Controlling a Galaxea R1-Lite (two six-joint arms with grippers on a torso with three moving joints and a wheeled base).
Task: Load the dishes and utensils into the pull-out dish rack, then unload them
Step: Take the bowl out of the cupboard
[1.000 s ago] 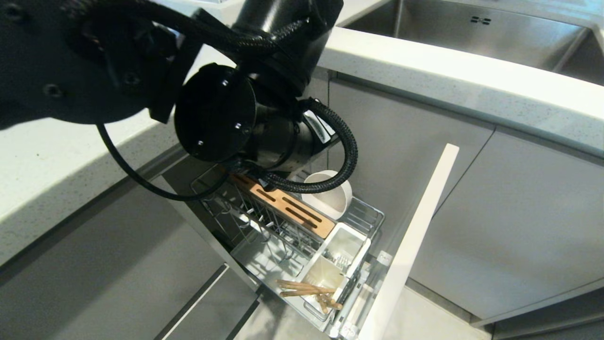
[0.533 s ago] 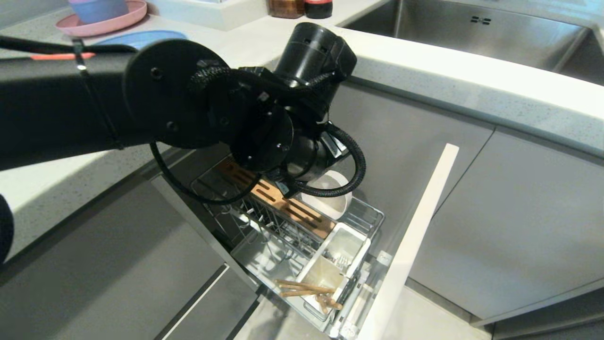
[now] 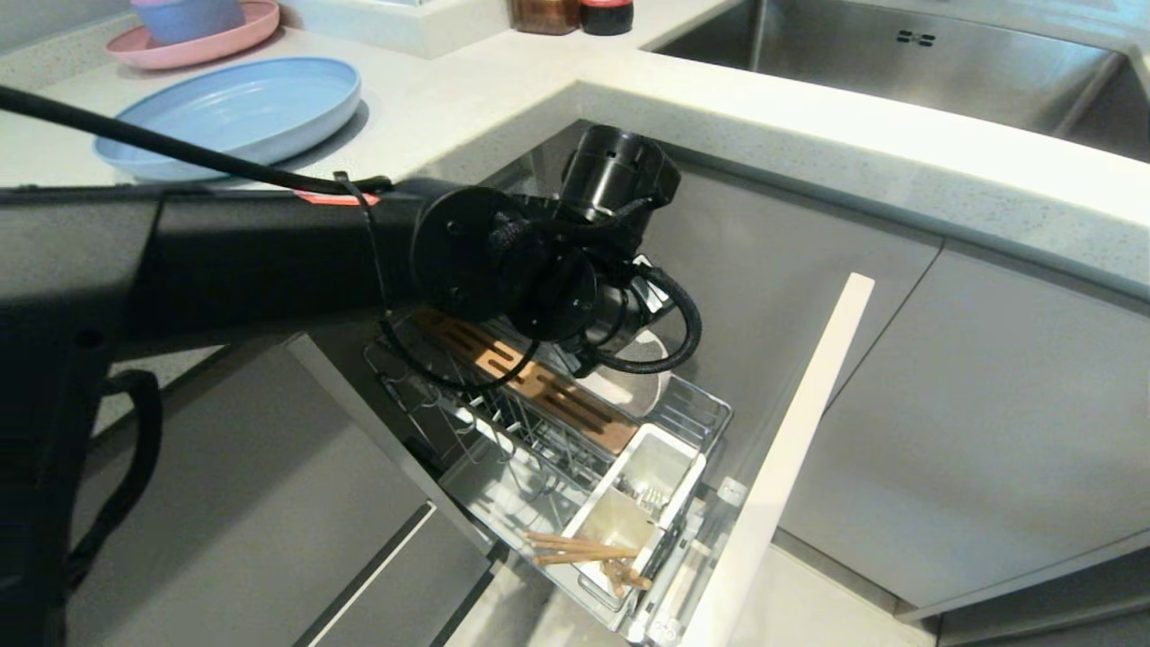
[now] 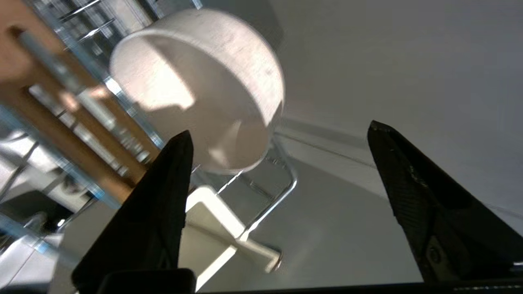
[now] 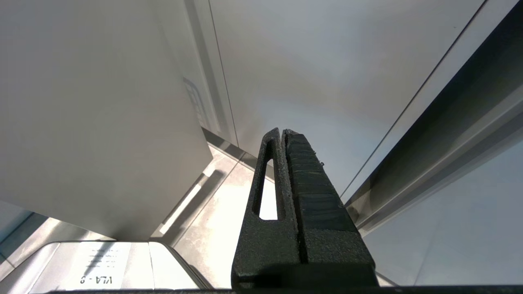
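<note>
On the pale speckled worktop [image 3: 503,85] at far left I see the wide light-blue round plate [image 3: 229,112]. My left gripper [image 4: 278,143] hangs over the chrome wire pull-out dish rack [image 3: 692,413], jaws spread wide and empty, the off-white round bowl [image 4: 204,90] on edge just beyond them. Light-wood chopsticks [image 3: 579,548] lie across a white cup. My right gripper [image 5: 286,136] is parked, jaws pressed together.
</note>
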